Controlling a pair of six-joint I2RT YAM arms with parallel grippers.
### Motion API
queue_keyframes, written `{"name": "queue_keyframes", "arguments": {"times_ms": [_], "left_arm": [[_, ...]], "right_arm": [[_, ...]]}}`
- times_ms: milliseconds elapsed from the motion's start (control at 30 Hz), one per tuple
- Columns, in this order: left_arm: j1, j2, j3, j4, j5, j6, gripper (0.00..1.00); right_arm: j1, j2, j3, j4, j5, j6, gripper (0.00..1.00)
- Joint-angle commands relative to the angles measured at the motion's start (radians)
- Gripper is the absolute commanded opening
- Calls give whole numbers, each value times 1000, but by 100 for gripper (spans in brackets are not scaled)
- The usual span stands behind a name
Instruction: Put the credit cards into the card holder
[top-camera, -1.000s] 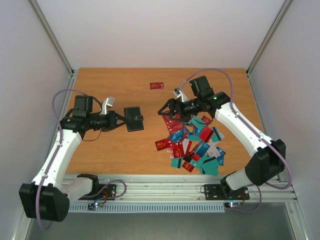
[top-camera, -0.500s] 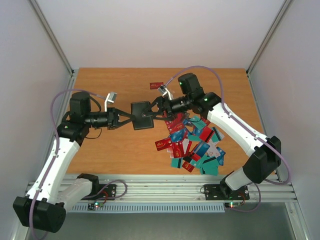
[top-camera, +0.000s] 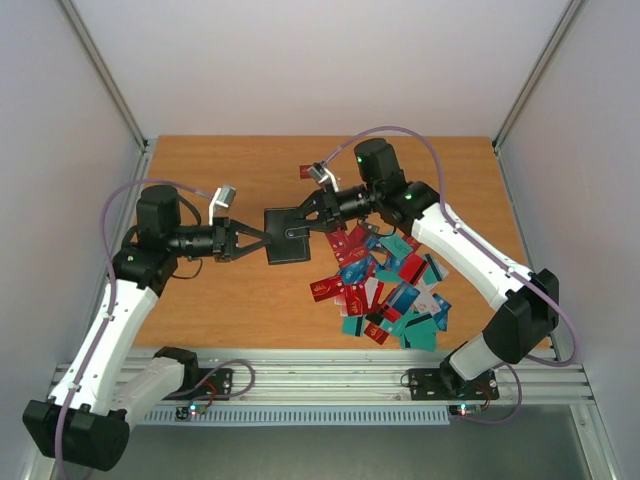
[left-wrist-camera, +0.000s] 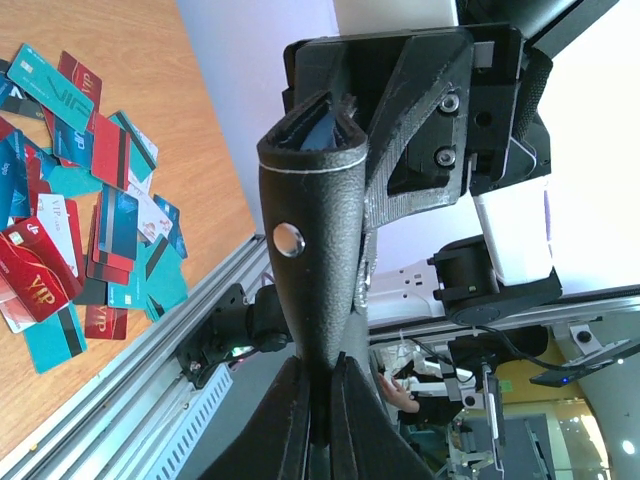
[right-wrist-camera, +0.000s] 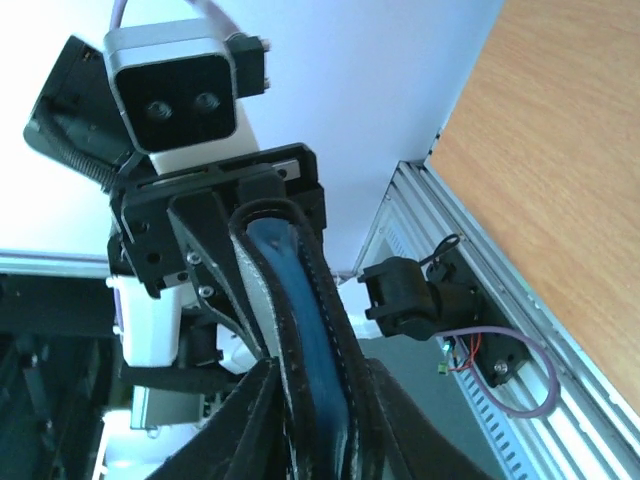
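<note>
The black card holder hangs above the table's middle, held edge-on between both arms. My left gripper is shut on its left edge; in the left wrist view the holder rises from between those jaws. My right gripper pinches the opposite edge. In the right wrist view its jaws press on the holder, whose blue lining shows. The credit cards lie in a loose red, teal, blue and white pile right of centre, also seen in the left wrist view.
A single red card lies at the back of the wooden table, partly behind the right wrist. An aluminium rail runs along the near edge. White walls and slanted frame posts enclose the sides.
The left arm lifted the card holder toward the centre. The right arm swung left from above the pile to meet it, and its jaws closed on the holder's right edge.
</note>
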Motion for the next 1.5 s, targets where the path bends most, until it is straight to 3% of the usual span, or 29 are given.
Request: {"name": "queue_keyframes", "arguments": {"times_ms": [0,33,100,167,233,300,433,900,1000,1167,1233,1300,1333,1400,1467], "left_arm": [[-6,-18,35,11,16,6,3],[-6,-18,39,3,5,9,12],[-6,-25,37,-11,-24,17,47],[-4,-44,24,14,-40,13,68],[-5,-71,-7,109,-42,-41,82],[-6,-98,-57,267,-34,-129,84],[-5,-114,-152,591,-7,-370,79],[-66,-78,-189,730,-14,-464,56],[-101,-65,-192,730,-40,-449,44],[-107,-70,-195,710,-72,-424,11],[-108,-73,-193,686,-83,-415,1],[-108,-77,-177,599,-104,-378,0],[-107,-80,-164,537,-123,-345,0],[-107,-89,-123,365,-179,-252,0],[-107,-93,-72,181,-269,-152,0]], "right_arm": [[11,10,46,-1,-64,0,16],[11,10,51,-11,-71,-7,13],[12,5,61,-29,-79,-19,8],[12,-2,65,-28,-89,-23,3],[12,-8,71,-20,-97,-19,1],[11,-12,71,20,-113,1,1],[12,-21,65,85,-136,37,1],[11,-19,72,185,-165,106,1],[11,-17,73,192,-169,111,1],[11,-22,72,172,-166,91,2],[10,-26,80,124,-148,52,13],[10,-25,123,-56,-106,-58,56],[10,-23,158,-186,-55,-143,70],[8,-22,245,-414,99,-289,81],[7,-21,289,-568,258,-383,83]]}}
